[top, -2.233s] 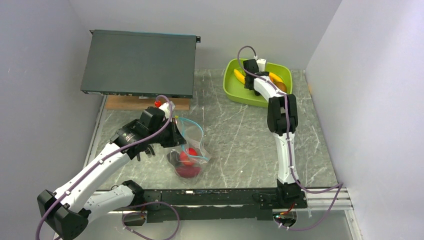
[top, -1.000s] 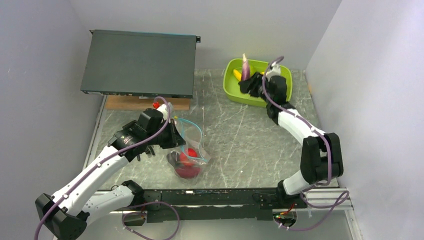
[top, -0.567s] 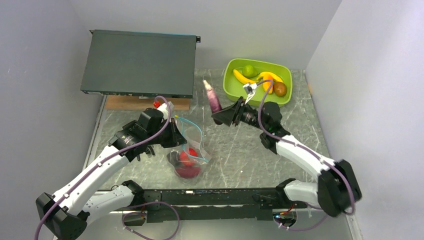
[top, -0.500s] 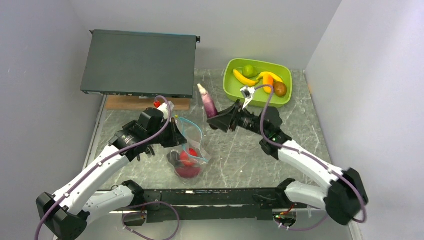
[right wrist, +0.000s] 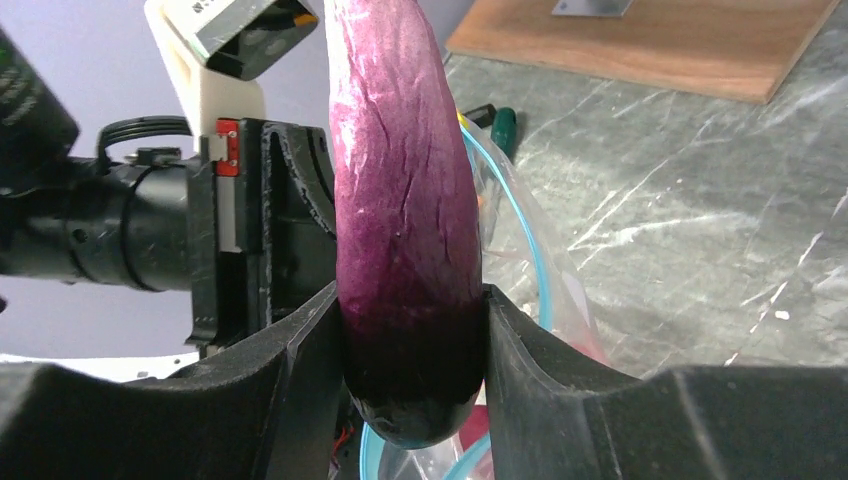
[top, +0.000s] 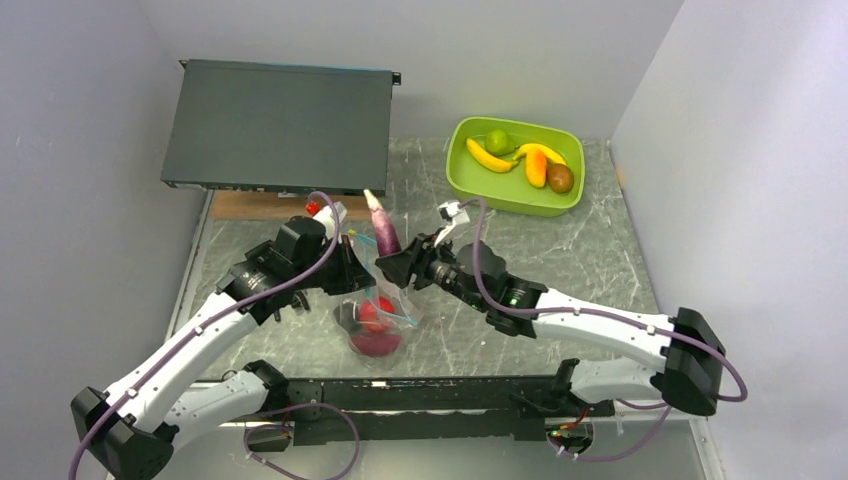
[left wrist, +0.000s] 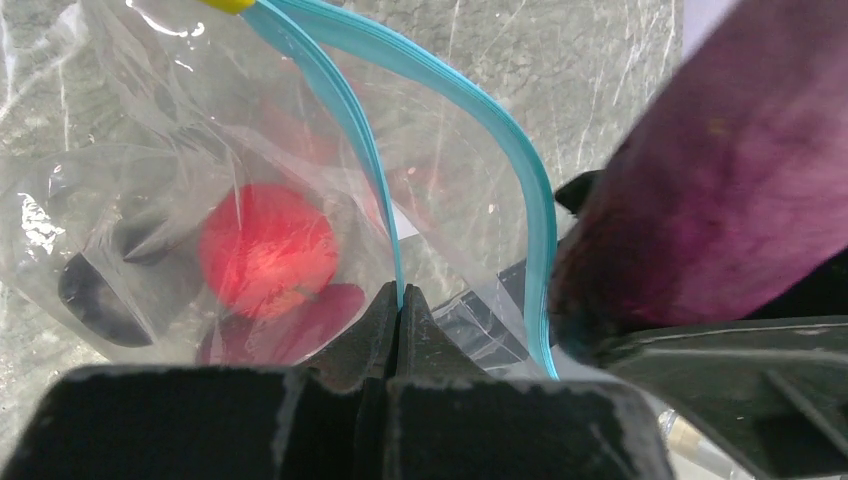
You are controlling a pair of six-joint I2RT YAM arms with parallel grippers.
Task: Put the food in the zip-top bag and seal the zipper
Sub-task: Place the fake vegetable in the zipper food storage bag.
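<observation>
The clear zip-top bag (top: 385,305) lies at centre left with its teal zipper (left wrist: 520,190) mouth held open; red fruit (left wrist: 265,248) sits inside. My left gripper (left wrist: 400,300) is shut on the near lip of the zipper. My right gripper (right wrist: 412,340) is shut on the purple eggplant (right wrist: 400,180), holding it upright right over the open mouth (top: 384,232). The eggplant also fills the right of the left wrist view (left wrist: 720,170). A lime (top: 497,141), bananas (top: 490,158), an orange piece (top: 536,167) and a kiwi (top: 561,177) lie in the green tub (top: 470,185).
A dark flat box (top: 280,125) rests on a wooden board (top: 250,206) at the back left. A small red part is fixed to the left wrist. Grey walls close in on both sides.
My right arm lifted the eggplant out of the green tub and carried it left across the table to the bag's mouth. The left gripper and the bag stayed put.
</observation>
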